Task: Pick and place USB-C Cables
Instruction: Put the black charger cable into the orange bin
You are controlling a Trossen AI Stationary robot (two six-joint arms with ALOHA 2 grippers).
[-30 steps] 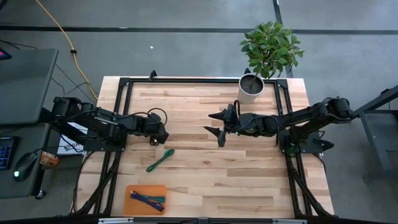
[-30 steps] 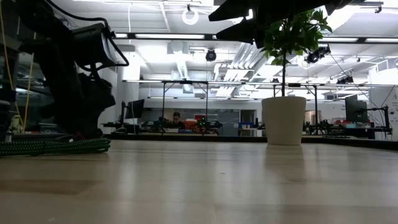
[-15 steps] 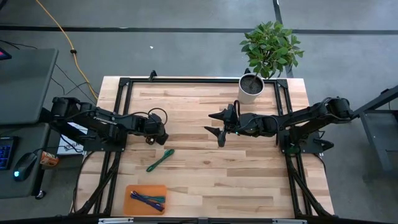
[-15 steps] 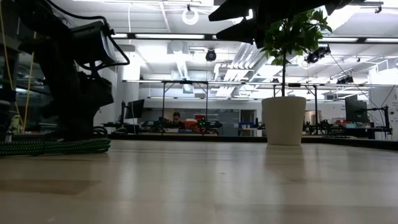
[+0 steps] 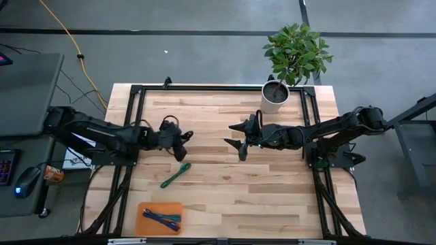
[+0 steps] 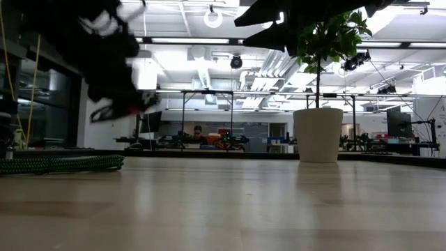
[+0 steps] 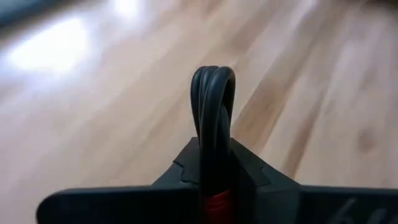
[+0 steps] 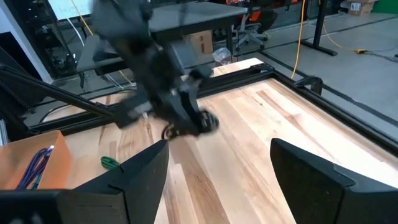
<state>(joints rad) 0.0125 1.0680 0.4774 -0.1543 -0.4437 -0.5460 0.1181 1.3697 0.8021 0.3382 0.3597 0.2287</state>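
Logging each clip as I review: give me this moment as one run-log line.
left gripper: shut on red-and-black cable, lifted | right gripper: open, mid-table | green cable: on table | orange tray: holds two cables

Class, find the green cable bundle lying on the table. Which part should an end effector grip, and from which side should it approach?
Probably the middle of the green cable, approached straight down from above. It lies flat on the table as a slim diagonal bundle with bare wood either side, so the fingers should close across its narrow width.
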